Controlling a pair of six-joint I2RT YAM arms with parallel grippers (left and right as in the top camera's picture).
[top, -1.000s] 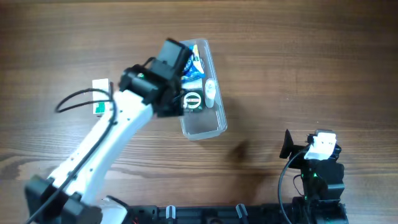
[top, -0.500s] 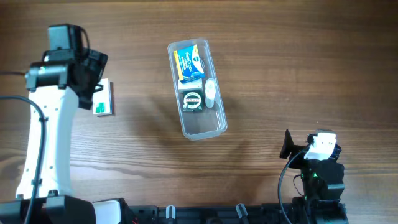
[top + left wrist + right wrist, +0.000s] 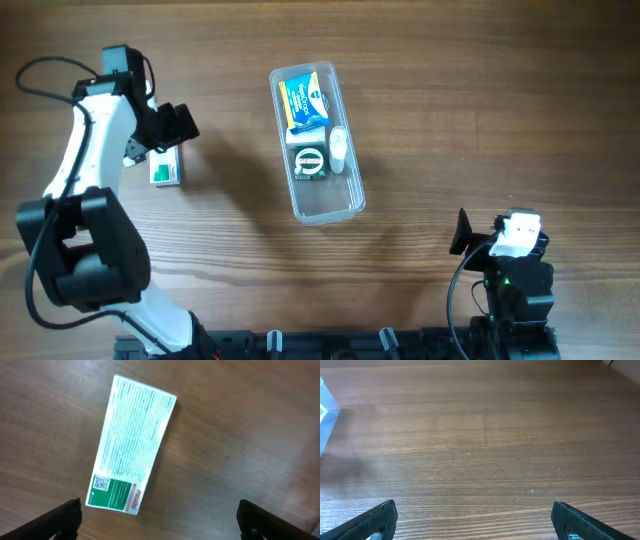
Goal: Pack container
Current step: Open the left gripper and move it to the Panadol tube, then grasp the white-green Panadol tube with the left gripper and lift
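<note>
Table (image 3: pixel 480 90): brown wood grain, matte, with fine lengthwise streaks.

Container (image 3: pixel 325 205): mid-table, a long clear plastic tub with rounded corners, lying slightly askew. Its far end holds a glossy blue-and-yellow packet (image 3: pixel 303 98). Next to that packet, toward the near end, sits a square-sided dark-green box (image 3: pixel 309 162) with a white ring mark. A small smooth white tube (image 3: pixel 339 150) lies just beside the box.

Left gripper (image 3: pixel 160 522): hovers over a flat rectangular box (image 3: pixel 132 445). The box is white card covered in fine print, with a green band at one end. It lies flat on the wood, well to the left of the container. The fingers are spread wide, the dark tips showing at the bottom corners of the wrist view. Nothing is held, and neither tip touches the box.

Right gripper (image 3: pixel 475 522): low at the near right of the table, fingers also wide apart and empty, with only wood grain between them. A pale clear corner of the container shows at the left edge of its wrist view.
</note>
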